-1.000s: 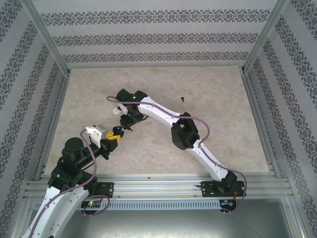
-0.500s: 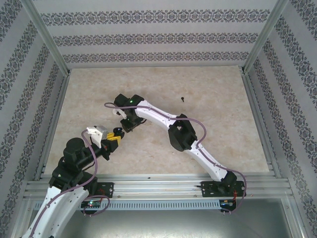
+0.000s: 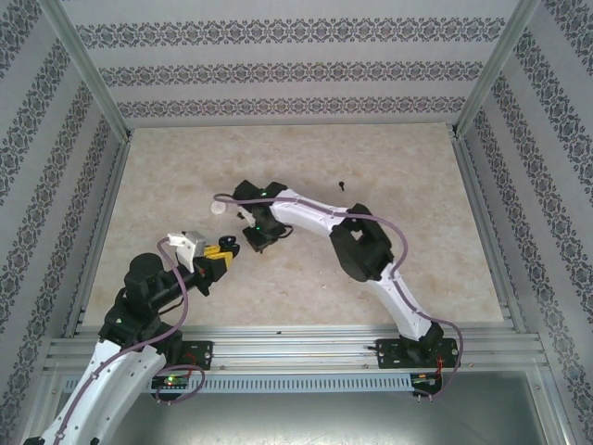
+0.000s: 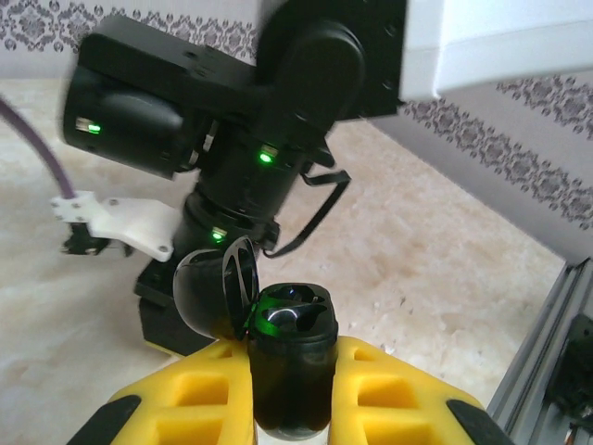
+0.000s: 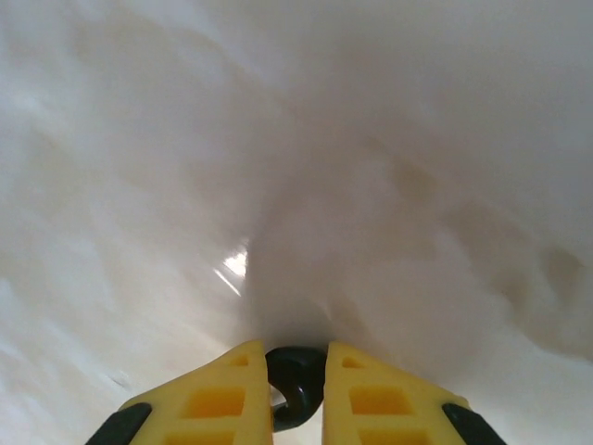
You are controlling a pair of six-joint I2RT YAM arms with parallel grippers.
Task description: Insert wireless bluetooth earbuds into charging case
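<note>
In the left wrist view my left gripper [image 4: 295, 408] is shut on a black charging case [image 4: 292, 366], held upright between the yellow fingers [image 4: 199, 394]. Its lid [image 4: 208, 292] hangs open to the left and both sockets show dark. My right gripper [image 5: 296, 357] is shut on a small black earbud [image 5: 301, 385], with blurred pale table below it. From above, the right gripper [image 3: 252, 239] hangs just right of the left gripper [image 3: 225, 248] in the table's near-left part. The right wrist [image 4: 269, 139] looms right behind the case.
A small white round case [image 3: 220, 208] lies on the table just behind the two grippers. A tiny black piece [image 3: 343, 185] lies farther right, toward the middle. Aluminium rails [image 3: 102, 222] and patterned walls bound the table.
My right gripper has closed on the black earbud and moved right and nearer. The left gripper has shifted slightly right, still shut on the case.
</note>
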